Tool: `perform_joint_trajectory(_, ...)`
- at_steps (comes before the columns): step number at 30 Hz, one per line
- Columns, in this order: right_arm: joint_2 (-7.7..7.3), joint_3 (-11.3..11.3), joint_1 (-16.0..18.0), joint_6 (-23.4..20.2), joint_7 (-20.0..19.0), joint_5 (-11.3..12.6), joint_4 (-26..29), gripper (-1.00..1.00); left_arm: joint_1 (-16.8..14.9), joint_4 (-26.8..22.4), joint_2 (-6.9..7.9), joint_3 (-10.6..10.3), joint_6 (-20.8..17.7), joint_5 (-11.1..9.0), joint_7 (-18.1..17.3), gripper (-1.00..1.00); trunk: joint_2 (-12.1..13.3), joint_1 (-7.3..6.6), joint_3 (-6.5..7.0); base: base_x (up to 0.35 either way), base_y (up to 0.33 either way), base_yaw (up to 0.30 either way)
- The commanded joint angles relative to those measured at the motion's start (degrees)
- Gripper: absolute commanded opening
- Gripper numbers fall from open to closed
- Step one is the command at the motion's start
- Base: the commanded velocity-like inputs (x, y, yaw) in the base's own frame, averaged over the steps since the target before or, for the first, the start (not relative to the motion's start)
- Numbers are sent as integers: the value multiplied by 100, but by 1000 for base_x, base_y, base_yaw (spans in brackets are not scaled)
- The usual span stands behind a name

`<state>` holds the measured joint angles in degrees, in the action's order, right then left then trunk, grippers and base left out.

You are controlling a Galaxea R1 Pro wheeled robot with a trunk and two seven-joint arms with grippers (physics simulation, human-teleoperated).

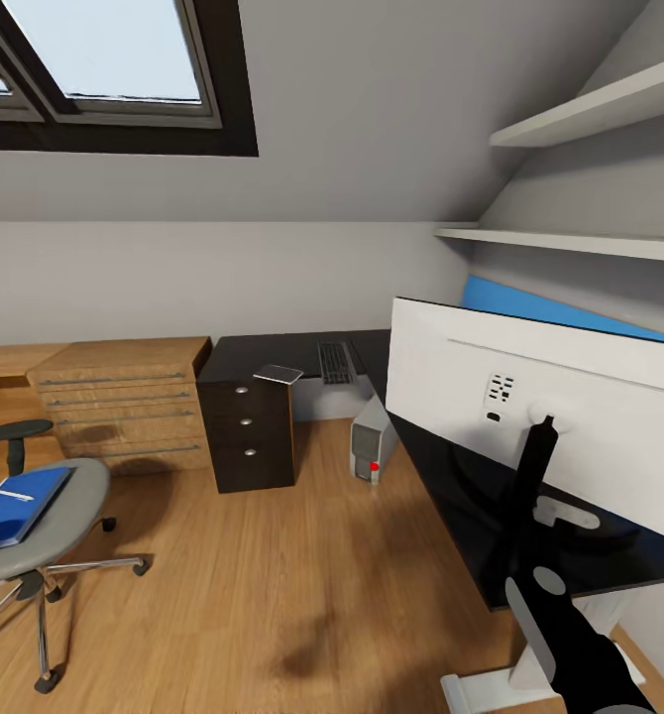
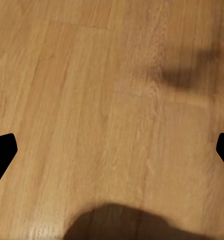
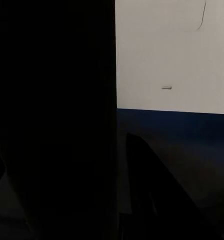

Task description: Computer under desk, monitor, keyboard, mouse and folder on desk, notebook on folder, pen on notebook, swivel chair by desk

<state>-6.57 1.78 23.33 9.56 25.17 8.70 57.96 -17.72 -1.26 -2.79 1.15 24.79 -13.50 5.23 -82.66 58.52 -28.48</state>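
Observation:
The white-backed monitor (image 1: 530, 397) stands on the black desk (image 1: 451, 496) at the right. My right gripper (image 1: 523, 555) reaches up from below and is shut on the monitor's black stand (image 3: 56, 125), which sits between its fingers (image 3: 147, 190). A keyboard (image 1: 335, 362) lies on the desk's far part, and the computer tower (image 1: 372, 441) stands on the floor under it. The blue folder (image 1: 15, 504) rests on the swivel chair (image 1: 59, 521) at the left. A grey notebook (image 1: 278, 374) lies on the dark drawer unit (image 1: 248, 431). My left gripper (image 2: 112, 150) hangs open over the wood floor.
A wooden dresser (image 1: 124, 402) stands against the back wall beside the drawer unit. Two wall shelves (image 1: 570, 243) jut out above the desk, with a blue panel (image 1: 530, 302) behind the monitor. Wood floor (image 1: 302, 575) stretches between chair and desk.

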Motion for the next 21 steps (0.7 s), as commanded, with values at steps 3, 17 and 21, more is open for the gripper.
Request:
perform_joint_trajectory(3,-9,-12,5,48,-2,35,8,-100,-3,3,-2,8,17,5,15,100,-3,-1,-5,0,0,0)
perform_joint_trajectory(17,-20,-11,5,46,-18,29,6,-100,-3,3,-2,8,17,5,13,100,-3,-1,-5,-75,-118,0)
perform_joint_trajectory(21,-20,-18,5,46,-20,27,7,-100,-3,3,-2,8,17,5,13,100,-3,-1,-5,-49,-79,0)
